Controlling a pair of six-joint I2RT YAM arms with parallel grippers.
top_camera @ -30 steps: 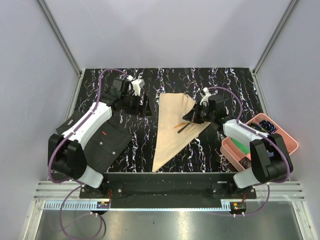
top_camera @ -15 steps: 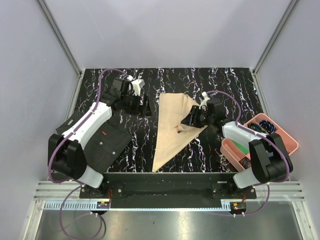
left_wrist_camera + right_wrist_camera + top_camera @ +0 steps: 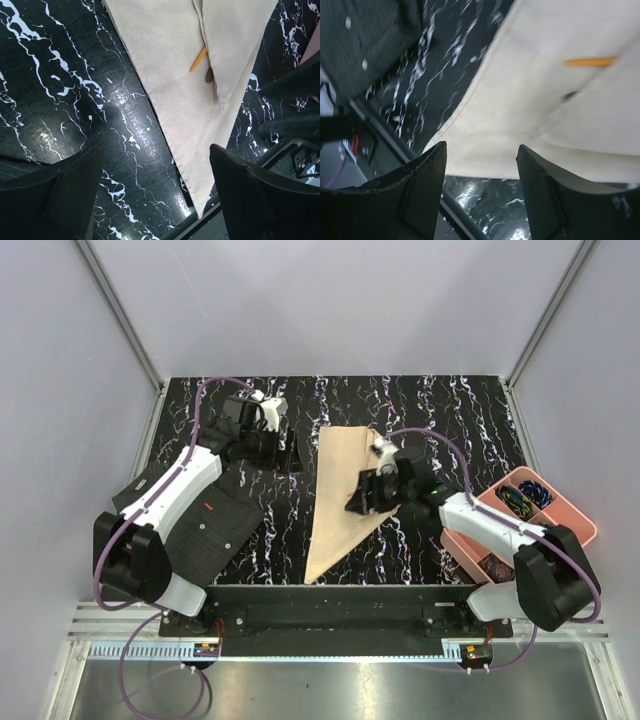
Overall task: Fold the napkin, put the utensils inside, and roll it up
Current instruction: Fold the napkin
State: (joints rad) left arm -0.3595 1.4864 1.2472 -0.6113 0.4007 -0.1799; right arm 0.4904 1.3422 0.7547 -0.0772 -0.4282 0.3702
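Note:
The beige napkin (image 3: 335, 490) lies as a long triangle on the black marbled table, its tip toward the near edge. A flap of the napkin (image 3: 235, 45) is folded over the utensils. Only the orange stick's end (image 3: 198, 59) and a brown tip (image 3: 209, 75) of another utensil poke out; the stick (image 3: 590, 62) also shows in the right wrist view. My right gripper (image 3: 362, 495) hovers open over the napkin's right edge (image 3: 530, 100), nothing between its fingers. To the left of the napkin, my left gripper (image 3: 290, 455) is open above the bare table (image 3: 100, 100).
A black dotted mat (image 3: 215, 525) with a red mark lies at the near left, under the left arm. A pink tray (image 3: 575, 515) with small coloured items stands at the right edge, beside the right arm. The table's near rail (image 3: 380, 135) is close below the napkin's tip.
My right gripper let go of the napkin's right corner, opened, and moved left and nearer over the cloth. The flap now lies over the utensils. The left arm barely moved.

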